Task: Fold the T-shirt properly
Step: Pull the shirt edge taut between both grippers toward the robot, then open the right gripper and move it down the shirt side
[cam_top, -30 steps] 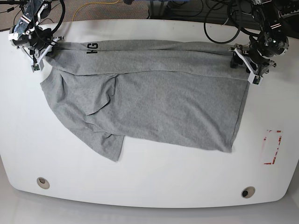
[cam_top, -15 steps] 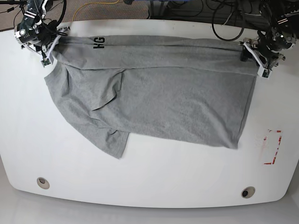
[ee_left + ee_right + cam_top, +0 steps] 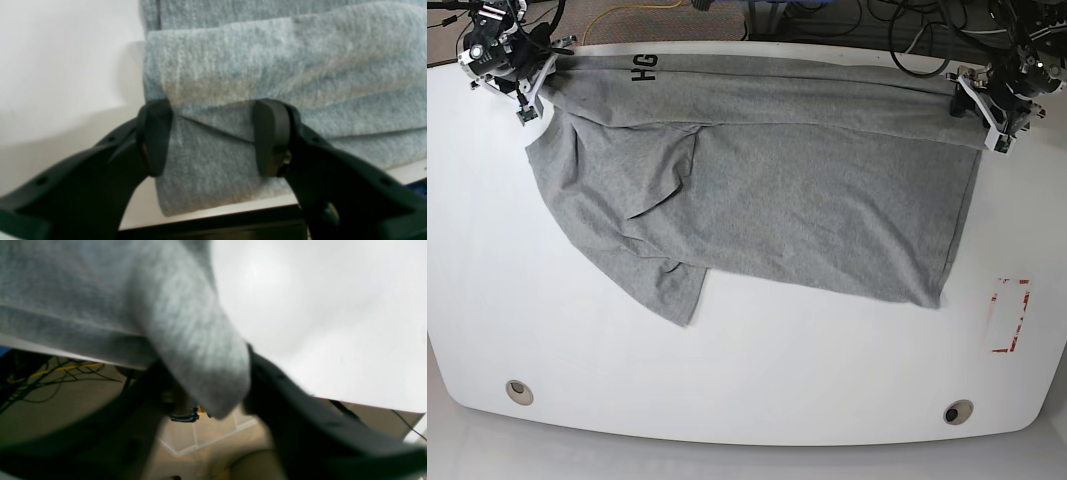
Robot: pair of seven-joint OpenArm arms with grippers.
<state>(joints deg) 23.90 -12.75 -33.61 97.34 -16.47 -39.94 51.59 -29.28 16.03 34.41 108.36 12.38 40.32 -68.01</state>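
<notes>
The heather-grey T-shirt (image 3: pixel 767 200) lies spread on the white table (image 3: pixel 777 380). Its far edge is folded over, showing dark letters (image 3: pixel 641 68). My left gripper (image 3: pixel 975 112) is at the shirt's far right corner. In the left wrist view the folded cloth (image 3: pixel 267 60) runs creased from one pad to the other of that gripper (image 3: pixel 213 136), which is part open. My right gripper (image 3: pixel 535 85) is at the far left corner. In the blurred right wrist view a fold of shirt (image 3: pixel 200 366) hangs between the right gripper's (image 3: pixel 203 386) dark fingers. Whether they still pinch it is unclear.
Both grippers are close to the table's far edge, with cables and floor beyond it. A red-outlined mark (image 3: pixel 1009 315) is on the table at the right. Two round holes (image 3: pixel 519 391) (image 3: pixel 958 411) sit near the front edge.
Both grippers have moved toward the far edge of the table. The shirt's folded top edge went with them, and the whole shirt slid away from the front.
</notes>
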